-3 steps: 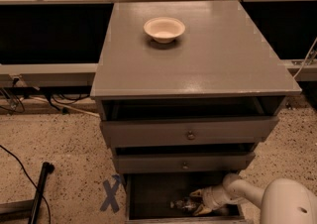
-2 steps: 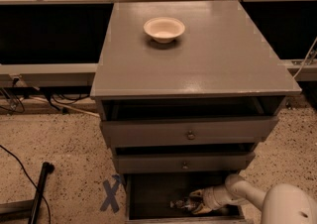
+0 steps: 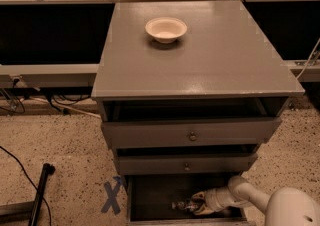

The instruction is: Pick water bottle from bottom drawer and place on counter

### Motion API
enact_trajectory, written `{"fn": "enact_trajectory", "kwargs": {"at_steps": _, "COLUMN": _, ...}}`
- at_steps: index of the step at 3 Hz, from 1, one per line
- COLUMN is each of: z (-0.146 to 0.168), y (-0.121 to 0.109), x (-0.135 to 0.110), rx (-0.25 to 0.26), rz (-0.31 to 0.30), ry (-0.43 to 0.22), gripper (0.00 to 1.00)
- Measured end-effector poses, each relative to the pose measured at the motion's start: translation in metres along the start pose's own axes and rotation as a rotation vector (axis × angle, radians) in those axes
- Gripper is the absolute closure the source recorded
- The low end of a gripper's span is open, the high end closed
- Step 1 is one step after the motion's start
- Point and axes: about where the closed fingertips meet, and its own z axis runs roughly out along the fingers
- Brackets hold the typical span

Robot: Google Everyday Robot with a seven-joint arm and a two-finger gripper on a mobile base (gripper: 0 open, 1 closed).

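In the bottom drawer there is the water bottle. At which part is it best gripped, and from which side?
Grip the water bottle around its middle, across its width: it seems to lie on its side in the bottom drawer. Come from the front and above, since the middle drawer covers the back. The gripper is low in that drawer, at the bottle.

One camera looks steeply down from in front of the cabinet, fairly near, with the counter centred and the gripper inside the bottom drawer at the frame's lower edge.
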Motion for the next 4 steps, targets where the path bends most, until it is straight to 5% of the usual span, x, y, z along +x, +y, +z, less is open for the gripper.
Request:
{"fn": "enact_trajectory", "kwargs": {"at_steps": 1, "z": -0.04, "y": -0.001, "x": -0.012, "rx": 0.054, "rz": -0.029, "ry": -0.06, "gripper": 1.0}}
{"fn": "enact_trajectory", "kwargs": {"at_steps": 2, "z": -0.132, "y": 0.001, "x": -0.039, "rx": 0.17, "rz": -0.098, "ry": -0.192, "gripper": 1.0}}
{"fn": "enact_trajectory", "kwargs": {"at_steps": 3, "z": -0.2, "y": 0.009, "x": -0.055, "rx": 0.244, "rz": -0.146, "ry": -0.25, "gripper": 1.0}}
{"fn": "enact_trajectory", "kwargs": {"at_steps": 4, "z": -0.243, "y": 0.017, "x": -0.071, "rx": 0.372, "rz": -0.18, "ry": -0.301, "gripper": 1.0}}
